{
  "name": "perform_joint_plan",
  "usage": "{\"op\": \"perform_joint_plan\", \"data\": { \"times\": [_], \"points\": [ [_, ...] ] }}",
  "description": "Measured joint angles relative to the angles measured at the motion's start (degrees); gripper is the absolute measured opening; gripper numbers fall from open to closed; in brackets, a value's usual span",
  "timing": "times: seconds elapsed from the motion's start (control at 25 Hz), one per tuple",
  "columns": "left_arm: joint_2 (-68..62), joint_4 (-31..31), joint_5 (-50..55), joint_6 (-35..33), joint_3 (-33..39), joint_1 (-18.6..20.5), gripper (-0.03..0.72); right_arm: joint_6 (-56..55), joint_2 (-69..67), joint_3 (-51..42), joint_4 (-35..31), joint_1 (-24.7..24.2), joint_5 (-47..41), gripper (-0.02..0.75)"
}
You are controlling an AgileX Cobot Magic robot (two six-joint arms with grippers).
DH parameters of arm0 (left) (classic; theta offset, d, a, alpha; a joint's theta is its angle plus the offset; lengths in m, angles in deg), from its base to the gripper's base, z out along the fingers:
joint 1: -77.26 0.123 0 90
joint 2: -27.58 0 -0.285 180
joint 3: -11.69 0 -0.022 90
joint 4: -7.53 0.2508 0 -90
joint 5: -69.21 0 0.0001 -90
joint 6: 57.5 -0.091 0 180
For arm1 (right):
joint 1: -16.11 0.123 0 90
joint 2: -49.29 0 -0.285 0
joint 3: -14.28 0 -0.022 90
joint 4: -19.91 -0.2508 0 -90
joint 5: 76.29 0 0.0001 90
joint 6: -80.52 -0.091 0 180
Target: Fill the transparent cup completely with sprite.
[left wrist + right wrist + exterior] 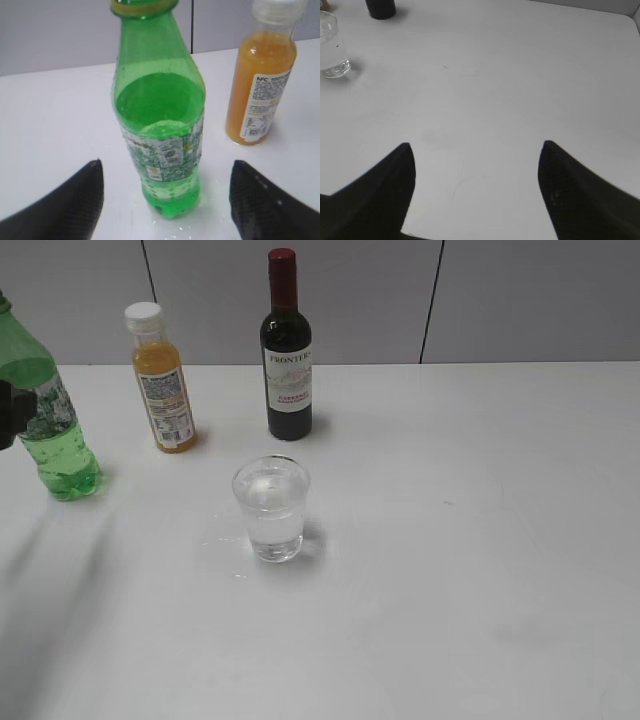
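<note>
Sprite in the tall capless green plastic bottle (158, 120) stood upright at far left, mouth up, between the spread left gripper (165, 200); the small clear plastic cup (271, 508) stood upright mid-table, the right gripper (475, 192) likewise spread.

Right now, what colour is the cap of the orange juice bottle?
White. The cap on the orange juice bottle shows best in the exterior view.

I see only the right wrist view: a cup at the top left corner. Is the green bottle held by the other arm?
Observer: No. The left gripper is open, and the green bottle stands on the table between its fingers.
Operator: Is the bottle closed?
Observer: No cap shows on its neck in the left wrist view.
Operator: How full is the cup?
Observer: The exterior view shows clear liquid in the cup roughly two-thirds of the way up.
</note>
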Motion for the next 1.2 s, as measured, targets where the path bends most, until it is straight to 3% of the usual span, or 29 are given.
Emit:
{"op": "perform_joint_plan", "data": {
  "times": [0.28, 0.36, 0.52, 0.68, 0.84, 1.08, 1.2],
  "points": [
    [0.2, 0.6, 29.8, 0.9, -15.9, 9.1, 0.587, 0.0, 0.0, 0.0, 0.0, 0.0, 0.0, 0.582],
    [0.2, 6.0, 36.2, 5.7, -20.5, 11.3, 0.586, 0.0, 0.0, 0.0, 0.0, 0.0, 0.0, 0.582],
    [0.2, 26.1, 50.6, 20.2, -30.8, 12.8, 0.585, 0.0, 0.0, 0.0, 0.0, 0.0, 0.0, 0.582],
    [0.3, 31.5, 63.8, 25.5, -37.1, 13.0, 0.585, 0.0, 0.0, 0.0, 0.0, 0.0, 0.0, 0.582],
    [1.5, 30.3, 72.9, 24.8, -37.1, 12.3, 0.585, 0.0, 0.0, 0.0, 0.0, 0.0, 0.0, 0.582],
    [7.1, 29.9, 70.0, 24.2, -29.3, 5.8, 0.585, 0.0, 0.0, 0.0, 0.0, 0.0, 0.0, 0.582],
    [9.6, 29.3, 69.9, 24.1, -24.3, 4.5, 0.585, 0.0, 0.0, 0.0, -0.1, 0.0, 0.0, 0.582]
  ]
}}
